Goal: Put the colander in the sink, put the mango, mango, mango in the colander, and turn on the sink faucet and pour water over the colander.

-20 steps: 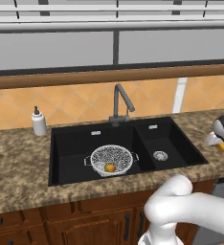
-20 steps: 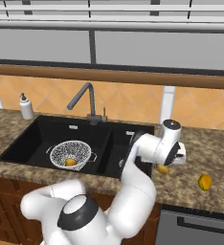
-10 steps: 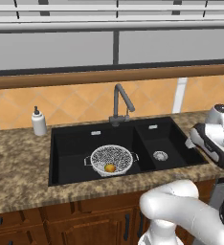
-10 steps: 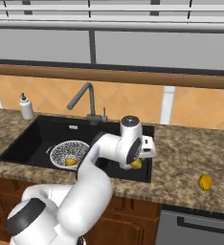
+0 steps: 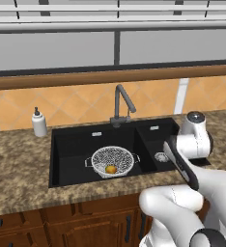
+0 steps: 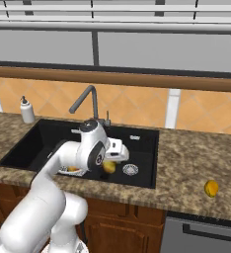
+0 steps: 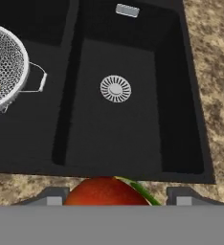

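Between the gripper (image 7: pixel 115 200) fingers, a held mango (image 7: pixel 106 191), above the sink's (image 7: pixel 181 119) smaller basin, colander (image 7: pixel 4 67) well apart.

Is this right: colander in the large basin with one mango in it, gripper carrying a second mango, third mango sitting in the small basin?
Not quite. The third mango lies on the counter right of the sink, per the right base view. The rest holds: colander with one mango, gripper carrying another.
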